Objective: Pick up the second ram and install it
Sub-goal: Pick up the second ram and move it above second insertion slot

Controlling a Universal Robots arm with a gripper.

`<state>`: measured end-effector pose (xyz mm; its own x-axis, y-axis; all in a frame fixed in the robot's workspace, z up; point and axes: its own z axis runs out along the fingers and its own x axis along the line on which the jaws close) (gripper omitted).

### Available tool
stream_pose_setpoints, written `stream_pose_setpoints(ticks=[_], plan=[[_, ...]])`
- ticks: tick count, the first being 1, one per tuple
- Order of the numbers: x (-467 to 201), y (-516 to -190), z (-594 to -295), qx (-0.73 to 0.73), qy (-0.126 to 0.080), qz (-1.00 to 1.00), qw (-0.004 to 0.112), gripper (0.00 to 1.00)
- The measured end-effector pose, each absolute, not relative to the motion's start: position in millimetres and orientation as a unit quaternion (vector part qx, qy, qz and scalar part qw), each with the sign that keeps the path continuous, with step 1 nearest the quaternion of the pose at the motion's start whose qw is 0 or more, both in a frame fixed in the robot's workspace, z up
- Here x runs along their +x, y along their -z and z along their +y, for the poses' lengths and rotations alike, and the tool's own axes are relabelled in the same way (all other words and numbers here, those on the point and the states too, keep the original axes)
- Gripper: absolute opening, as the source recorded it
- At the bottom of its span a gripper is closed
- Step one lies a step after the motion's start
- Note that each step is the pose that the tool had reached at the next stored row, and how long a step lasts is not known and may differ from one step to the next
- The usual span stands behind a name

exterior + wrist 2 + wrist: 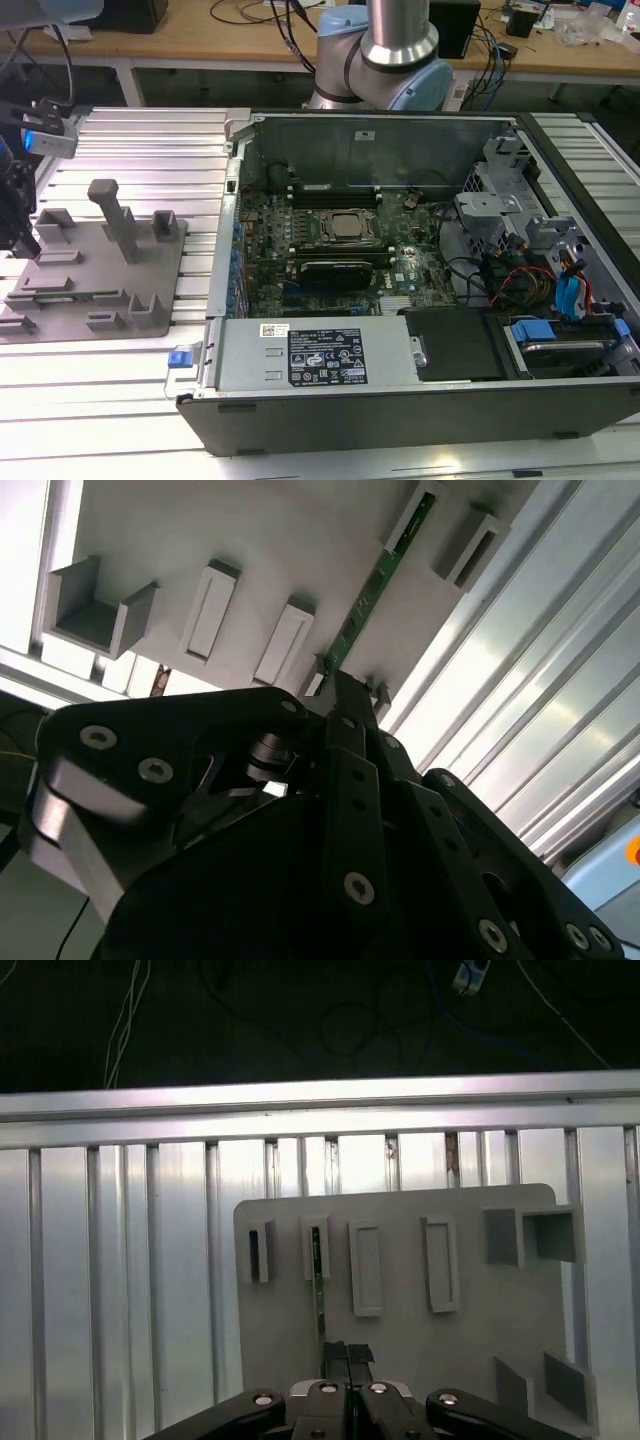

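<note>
The jaws (pixel 346 1352) are drawn together with barely a slit between them, their tips well above the near end of the second ram (pixel 320 1290). They do not pinch it. The stick is long, thin and green, and in both wrist views it is seen edge-on. It stands on its edge in narrow grey holders on the fixture plate (pixel 400 1360), its far end tucked into a small bracket (pixel 420 510).

In the exterior view the plate sits at about nine o'clock on the slotted metal worktop (pixel 130 150), with a tall grey post (pixel 118 215) rising from it. The open computer case (pixel 400 150) lies from the centre out to three o'clock, well apart from the stick, its processor socket (pixel 347 227) uncovered.

The arm's base (pixel 400 50) stands at twelve o'clock behind the case, and the dark wrist hangs at the exterior view's left edge, pointing down at the plate.
</note>
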<state>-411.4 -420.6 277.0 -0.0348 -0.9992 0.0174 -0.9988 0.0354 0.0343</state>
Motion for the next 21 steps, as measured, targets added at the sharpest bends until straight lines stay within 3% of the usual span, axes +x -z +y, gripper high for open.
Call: stream_pose_setpoints(ticks=[8,21], plan=[[-411.8,-251.5,-421.4,0.694,0.006,-0.719,0.018,0.08],[-411.8,-236.0,-429.5,0.695,0.006,-0.719,0.018,0.08]])
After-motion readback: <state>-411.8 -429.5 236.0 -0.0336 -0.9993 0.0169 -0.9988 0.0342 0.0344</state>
